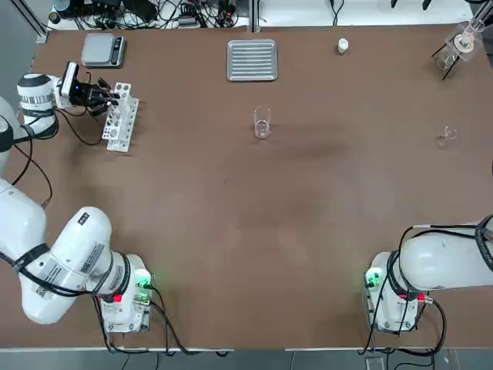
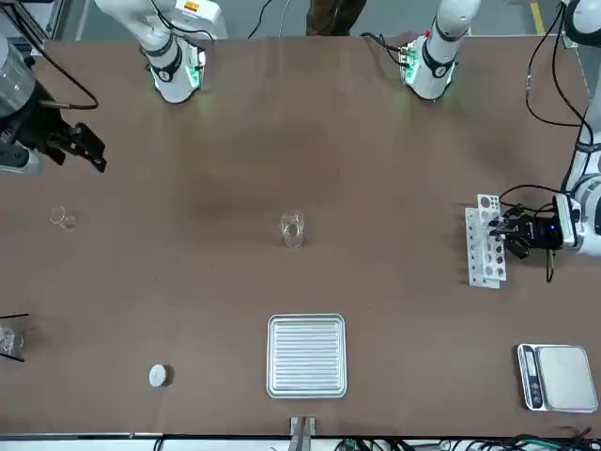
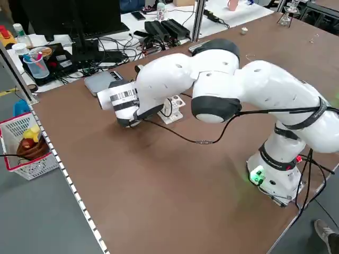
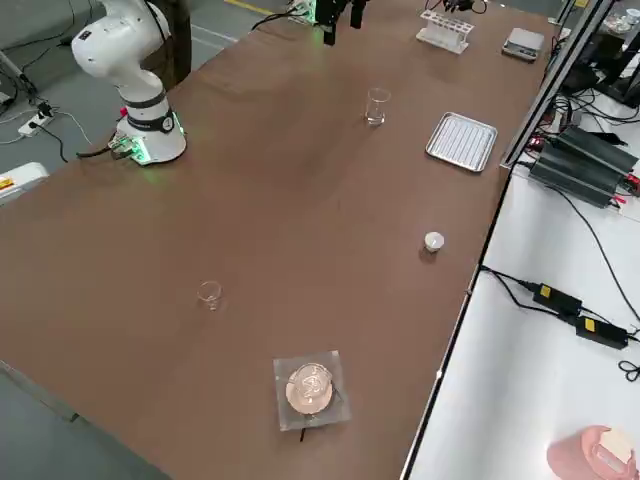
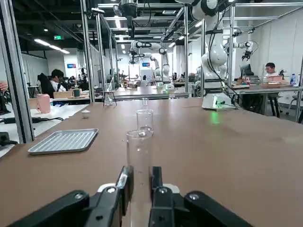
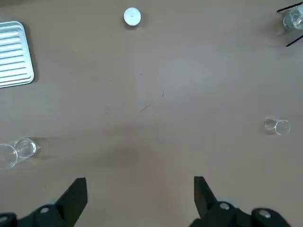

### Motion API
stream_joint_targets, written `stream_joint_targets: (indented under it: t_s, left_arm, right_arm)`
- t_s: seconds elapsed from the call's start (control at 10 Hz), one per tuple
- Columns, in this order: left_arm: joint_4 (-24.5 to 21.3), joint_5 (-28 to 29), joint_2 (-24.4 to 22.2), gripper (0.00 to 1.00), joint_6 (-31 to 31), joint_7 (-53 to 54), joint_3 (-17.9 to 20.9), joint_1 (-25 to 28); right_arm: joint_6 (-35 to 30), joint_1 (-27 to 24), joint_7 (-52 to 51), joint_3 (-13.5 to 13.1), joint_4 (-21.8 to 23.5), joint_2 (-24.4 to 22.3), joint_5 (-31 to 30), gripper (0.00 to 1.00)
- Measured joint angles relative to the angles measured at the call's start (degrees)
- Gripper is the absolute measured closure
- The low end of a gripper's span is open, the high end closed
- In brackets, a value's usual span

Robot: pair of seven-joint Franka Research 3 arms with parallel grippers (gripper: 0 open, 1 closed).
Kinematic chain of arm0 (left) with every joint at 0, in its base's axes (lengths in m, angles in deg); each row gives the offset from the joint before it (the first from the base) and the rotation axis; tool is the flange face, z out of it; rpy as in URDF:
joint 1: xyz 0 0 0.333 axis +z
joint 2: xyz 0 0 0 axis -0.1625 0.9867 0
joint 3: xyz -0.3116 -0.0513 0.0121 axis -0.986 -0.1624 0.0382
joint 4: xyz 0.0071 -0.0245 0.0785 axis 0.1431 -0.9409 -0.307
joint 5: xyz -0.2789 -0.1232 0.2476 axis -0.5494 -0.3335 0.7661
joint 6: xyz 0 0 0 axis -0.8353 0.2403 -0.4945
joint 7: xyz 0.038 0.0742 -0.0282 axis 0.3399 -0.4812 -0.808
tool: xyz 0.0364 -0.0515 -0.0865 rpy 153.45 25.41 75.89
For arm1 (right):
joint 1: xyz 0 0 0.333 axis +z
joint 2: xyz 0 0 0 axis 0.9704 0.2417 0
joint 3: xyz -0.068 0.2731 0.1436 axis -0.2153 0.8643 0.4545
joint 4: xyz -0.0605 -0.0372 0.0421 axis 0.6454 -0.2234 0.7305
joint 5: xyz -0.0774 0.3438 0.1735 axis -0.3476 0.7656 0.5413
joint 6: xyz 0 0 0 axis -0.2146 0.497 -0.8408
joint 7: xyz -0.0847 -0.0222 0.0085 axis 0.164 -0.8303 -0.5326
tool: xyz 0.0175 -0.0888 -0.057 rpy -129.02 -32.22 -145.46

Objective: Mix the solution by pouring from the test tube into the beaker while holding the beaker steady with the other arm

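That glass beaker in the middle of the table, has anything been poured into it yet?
Not yet. The beaker stands alone and nothing holds it. The left tool is shut on a test tube at the rack. The right tool hangs open above the table. Lifting, steadying and pouring remain.

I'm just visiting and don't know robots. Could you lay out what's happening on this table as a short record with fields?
Table: brown table
Left hand: the left hand is at the white test tube rack, shut on a clear test tube
Right hand: the right hand is raised above the table, open and holding nothing
Beaker: the beaker stands upright and alone near the table's middle, untouched
Other items: ribbed metal tray, small scale, flask on a stand, small glass piece, small white round object
Pouring: not yet begun
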Motion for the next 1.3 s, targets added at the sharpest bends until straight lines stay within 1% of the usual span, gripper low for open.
stream_joint_targets:
  t_s: [1.0,1.2,1.3]
  left_arm:
    - [0.05,0.03,0.70,0.78,-1.18,0.07,0.48,-0.39]
    - [0.12,0.02,0.71,0.74,-1.76,0.12,0.44,-0.68]
    - [0.28,0.02,0.71,0.65,-1.88,0.14,0.41,-0.81]
  right_arm:
    - [2.54,0.07,-0.04,-0.10,0.57,0.01,-0.01,0.00]
    - [2.53,0.07,-0.04,-0.13,0.52,0.01,-0.01,0.00]
    - [2.53,0.07,-0.04,-0.16,0.48,0.01,-0.01,0.00]
